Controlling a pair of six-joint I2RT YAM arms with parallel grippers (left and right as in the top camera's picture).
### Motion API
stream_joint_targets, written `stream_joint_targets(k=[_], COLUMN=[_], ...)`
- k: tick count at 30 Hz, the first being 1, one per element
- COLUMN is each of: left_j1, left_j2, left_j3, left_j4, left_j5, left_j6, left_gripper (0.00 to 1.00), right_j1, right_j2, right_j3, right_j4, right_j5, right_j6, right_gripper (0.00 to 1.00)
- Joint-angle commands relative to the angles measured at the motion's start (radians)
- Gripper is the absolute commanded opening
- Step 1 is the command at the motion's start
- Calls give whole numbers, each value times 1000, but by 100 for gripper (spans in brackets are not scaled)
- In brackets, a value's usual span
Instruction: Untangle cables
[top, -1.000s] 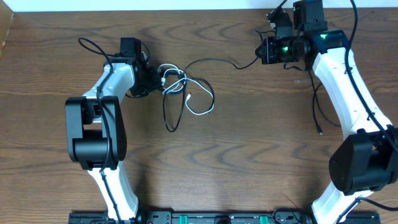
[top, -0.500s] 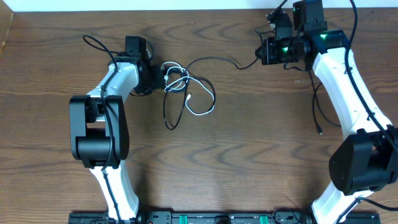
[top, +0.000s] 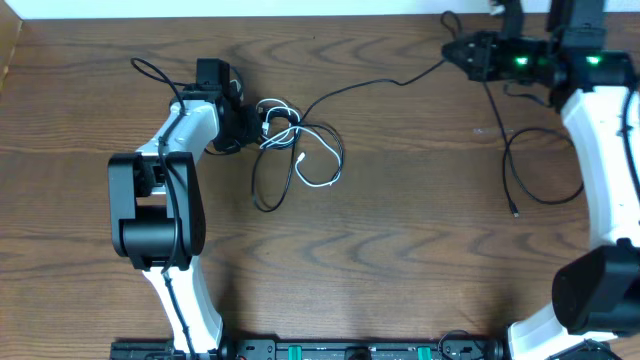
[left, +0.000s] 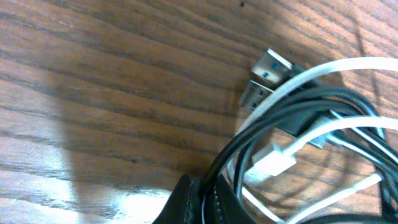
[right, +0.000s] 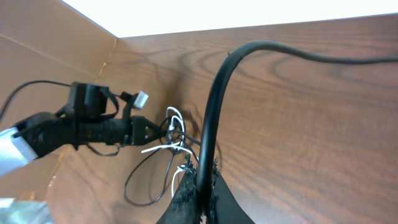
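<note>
Fingertips (right: 219, 208) of your right gripper (top: 452, 52) are pressed narrow on the black cable (top: 370, 88), with the cord running straight up out of the pinch in the wrist view. That gripper has just swung up and out toward the upper right of the overhead frame. It is dragging the strand with it, so the cable is now drawing out in a longer, flatter line from the tangle (top: 295, 140).

Your left gripper (top: 248, 125) is anchoring the other side in the upper left, apparently clamped on the bundle. Its wrist view shows black and white strands bunching right at the pads, with two silver plugs (left: 267, 78) lying just beyond.

The knot itself is hardly opening. The white cable (top: 320, 175) is still looping through the black ones, and the low black loop has only shifted slightly. I'd say you're taking up slack, not freeing anything yet.

Your right arm is reaching long up the right edge of the frame, wrist turned to point left. Your left arm is folded, forearm angling up and right over the table (top: 400, 250).
</note>
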Motion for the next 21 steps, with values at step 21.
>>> stream_joint_targets(k=[21], left_j1=[16], left_j2=[22], left_j3=[-19], left_j4=[-32], left_j5=[-29], left_j6=[16], left_gripper=[13], right_j1=[-73], right_j2=[52], right_j3=[-82], right_j4=[-215], right_j5=[698], right_j6=[-23], right_gripper=[1])
